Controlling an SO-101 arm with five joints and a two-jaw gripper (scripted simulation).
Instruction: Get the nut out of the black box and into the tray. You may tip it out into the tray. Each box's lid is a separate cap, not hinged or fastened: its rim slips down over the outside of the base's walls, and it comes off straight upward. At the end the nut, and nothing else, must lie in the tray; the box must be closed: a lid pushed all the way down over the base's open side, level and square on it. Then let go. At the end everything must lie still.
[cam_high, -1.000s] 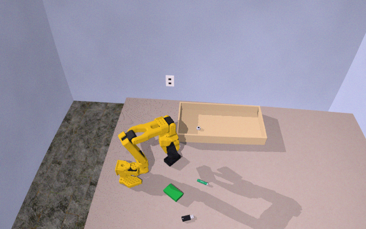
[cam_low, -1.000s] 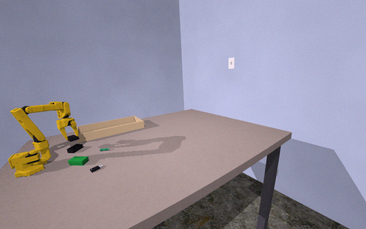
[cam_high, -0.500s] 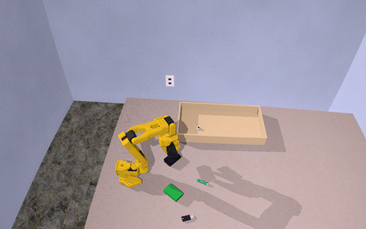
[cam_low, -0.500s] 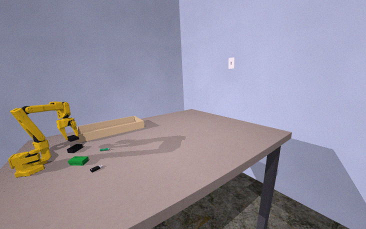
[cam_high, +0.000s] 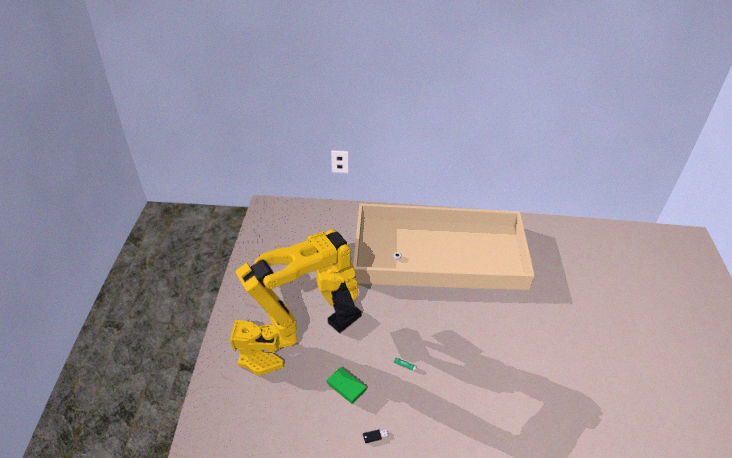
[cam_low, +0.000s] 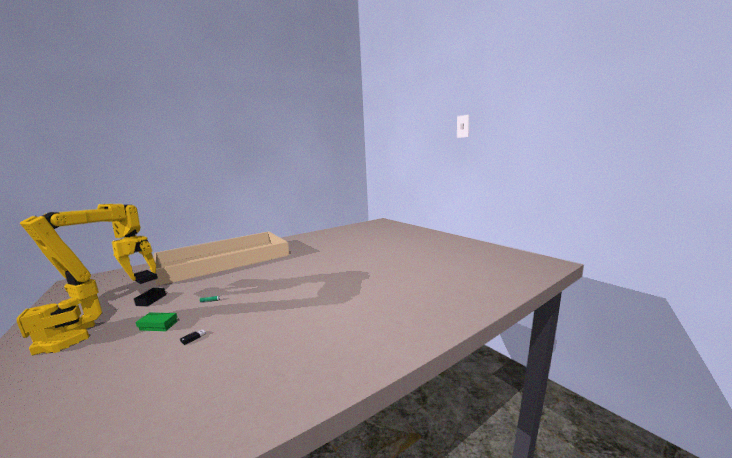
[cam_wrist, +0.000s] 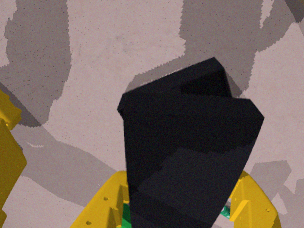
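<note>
Fingers (cam_high: 353, 288) (cam_low: 148, 257) part-closed on black lid (cam_high: 341, 298) (cam_low: 145, 276) (cam_wrist: 190, 145), black box (cam_high: 343, 320) (cam_low: 150, 297) (cam_wrist: 172, 80) below, slanting to tray (cam_high: 442, 278) (cam_low: 226, 264), long axes crossed

Arm (cam_high: 294, 264) (cam_low: 83, 217), yellow with black joint sections; box pieces (cam_high: 345, 318) (cam_low: 150, 296) (cam_wrist: 185, 150), black; tray (cam_high: 448, 279) (cam_low: 226, 262), pale tan; nut (cam_high: 397, 255), silvery white, dark centre; closed box (cam_high: 346, 384) (cam_low: 156, 321), green; floor (cam_high: 124, 324) (cam_low: 475, 410), mottled dark grey-brown.

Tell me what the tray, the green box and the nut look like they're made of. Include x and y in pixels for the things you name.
Tray (cam_high: 448, 278) (cam_low: 226, 263): probably plain, matte wood or board, judging by its pale tan colour and squared walls.
Green box (cam_high: 346, 384) (cam_low: 156, 321): likely plastic, evenly coloured with crisp edges.
Nut (cam_high: 397, 255): perhaps metal, since it looks silvery-white around a dark centre, but it's too small to judge its finish.
</note>
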